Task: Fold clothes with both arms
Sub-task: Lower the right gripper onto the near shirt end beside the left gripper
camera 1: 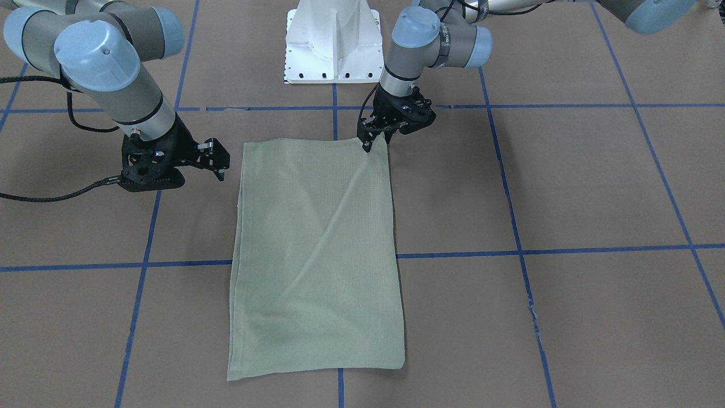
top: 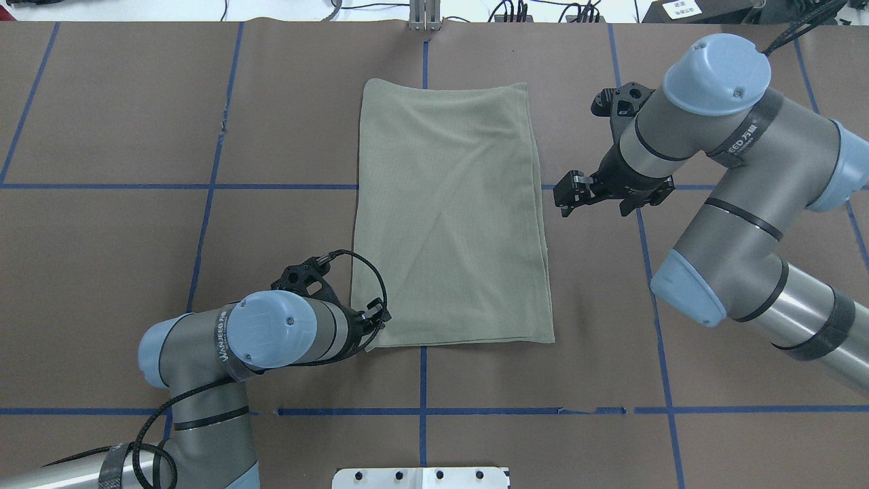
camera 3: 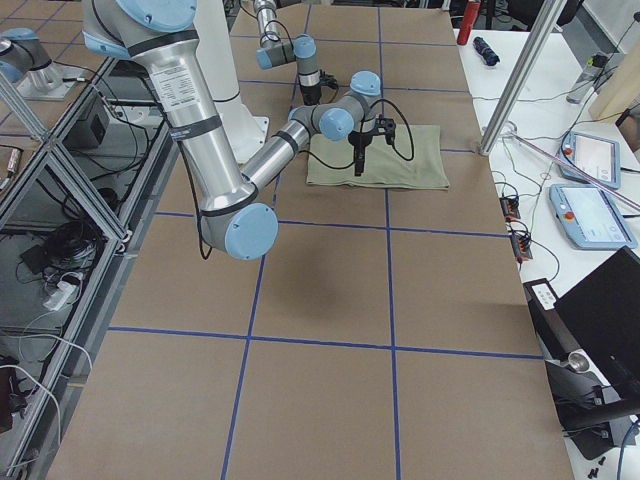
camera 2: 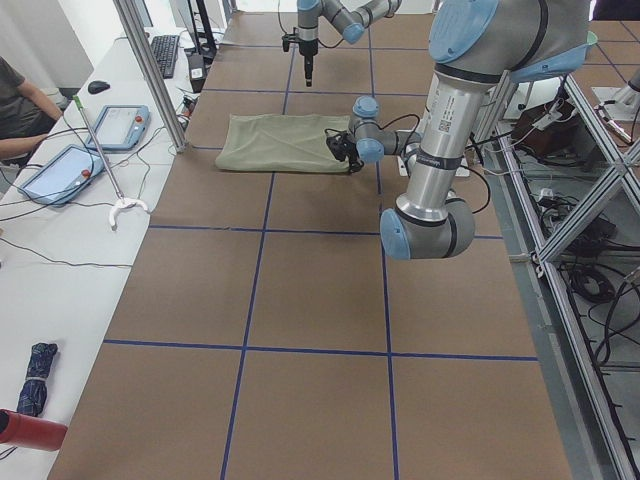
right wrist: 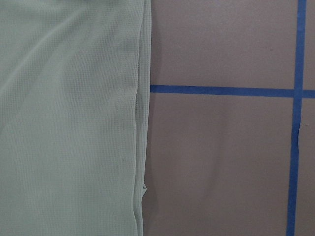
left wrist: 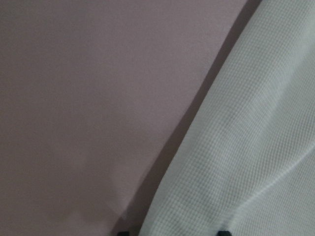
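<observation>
Sage-green knit shirt (camera 1: 317,255) lies flat on the brown paper-covered table (camera 1: 595,187), folded to a long rectangle. It sits in front of the white metal pedestal base (camera 1: 333,39), long side running away from the robot. One diagonal crease crosses the top layer. The cloth lies across one of the blue tape lines (camera 1: 453,255).

Left gripper (camera 1: 368,146) is down at the shirt corner nearest the base on the robot's left, tips at the cloth edge. From overhead I see the same thing: it (top: 372,324) is at that near corner, with the wrist partly covering it. The left wrist camera is filled with bare table and the shirt's edge running diagonally. Only two dark fingertips (left wrist: 223,233) peek in at the bottom edge. They sit apart, so the jaws are still spread, not yet pinching the corner.

Right gripper (camera 1: 218,164) hangs beside the shirt's long edge on the robot's right, off the cloth and not touching it. Its jaws stand spread with nothing between them, and overhead agrees (top: 567,197). The right wrist camera looks straight down on that long edge, where I see stacked layers slightly offset, next to a tape crossing.
</observation>
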